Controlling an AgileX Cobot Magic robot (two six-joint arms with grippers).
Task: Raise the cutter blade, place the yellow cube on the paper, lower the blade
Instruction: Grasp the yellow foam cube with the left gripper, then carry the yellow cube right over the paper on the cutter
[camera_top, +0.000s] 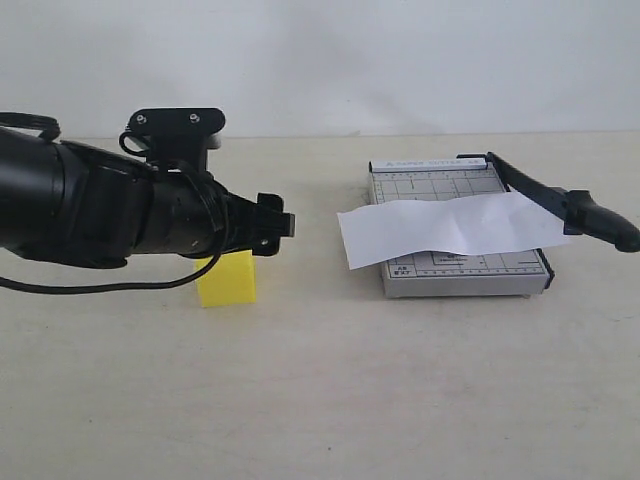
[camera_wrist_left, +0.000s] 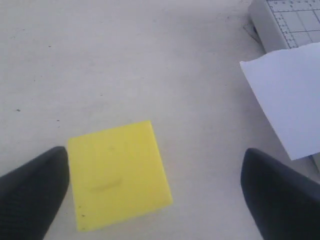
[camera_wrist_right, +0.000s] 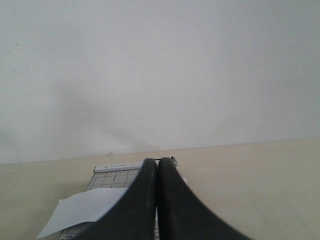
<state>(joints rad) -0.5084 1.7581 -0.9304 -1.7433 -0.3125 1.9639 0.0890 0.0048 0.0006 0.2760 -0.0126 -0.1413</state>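
Left wrist view looks straight down on the yellow cube (camera_wrist_left: 118, 175). It is a bright, plain block with sharp edges and one faint dark smudge on its top face. It sits flat on the bare bench (camera_top: 400, 380), in the left half and about midway between the far edge and the near side. The left gripper (camera_wrist_left: 150, 192) hangs just above it, released. Its two black tips are spread wide, with the cube between them and much closer to one tip than to the other. I cannot tell whether that nearer tip touches the cube.

Well to the right of the cube, toward the bench's far right corner, lies the grey gridded trimmer board (camera_top: 462, 275). The paper (camera_top: 450, 228) is draped across it. It is a blank white sheet, slightly wavy, and its left end hangs out past the board's left side toward the cube. The cutter blade (camera_top: 540, 190) runs from its hinge at the board's far right corner along the right side. It crosses the paper's right end, and its thick rounded handle sticks out past the board and looks lifted off it.

The right gripper (camera_wrist_right: 157, 162) shows only in its own wrist view. It is clenched, finger against finger, with nothing seen between them. It points over the board toward the pale wall (camera_wrist_right: 150, 75).
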